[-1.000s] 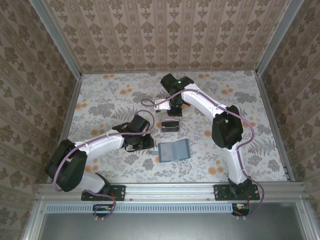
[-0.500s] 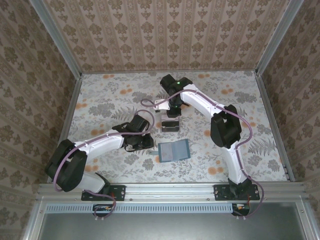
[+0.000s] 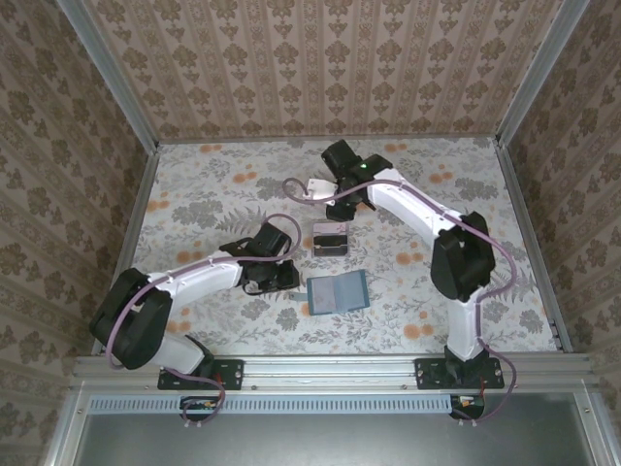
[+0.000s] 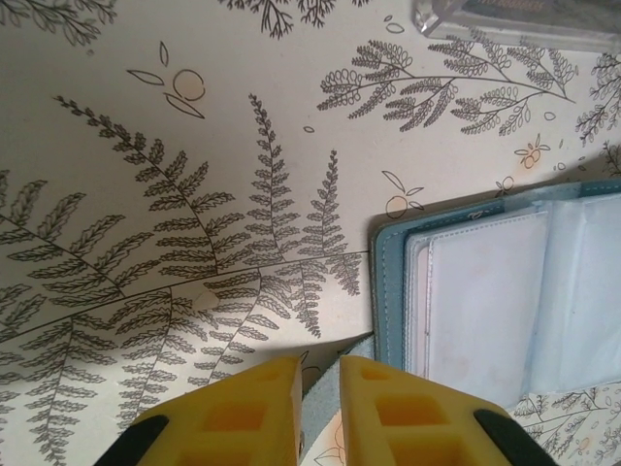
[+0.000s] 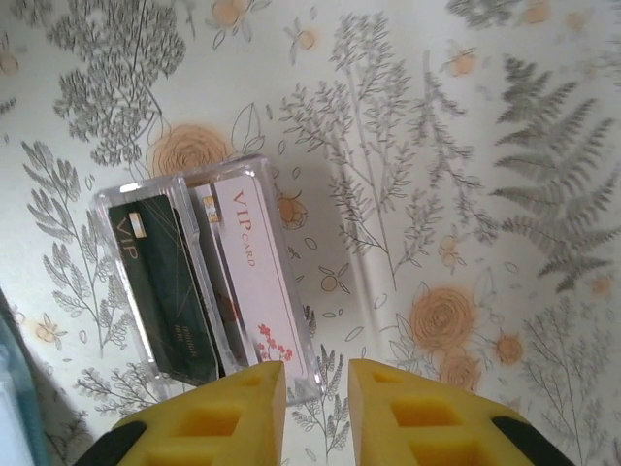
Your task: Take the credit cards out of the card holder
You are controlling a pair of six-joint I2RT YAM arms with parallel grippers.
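The teal card holder (image 3: 338, 292) lies open on the table, its see-through pockets (image 4: 485, 301) facing up. My left gripper (image 3: 287, 280) is at its left edge, partly open over the small teal side tab. Credit cards lie in a clear tray (image 3: 330, 240): a dark green one (image 5: 160, 291), a pink one (image 5: 254, 267) and a third between them. My right gripper (image 5: 315, 388) hangs open well above the table, nothing between its fingers, and sits beyond the tray (image 3: 342, 202) in the top view.
The table wears a floral cloth and is walled in by patterned panels on three sides. The clear tray (image 4: 514, 19) lies a short way beyond the card holder. Bare cloth stretches to the right (image 3: 456, 262) and far left (image 3: 194, 194).
My right gripper has opened and drawn back from the tray, its arm swinging to the right. The left gripper and the card holder have stayed put.
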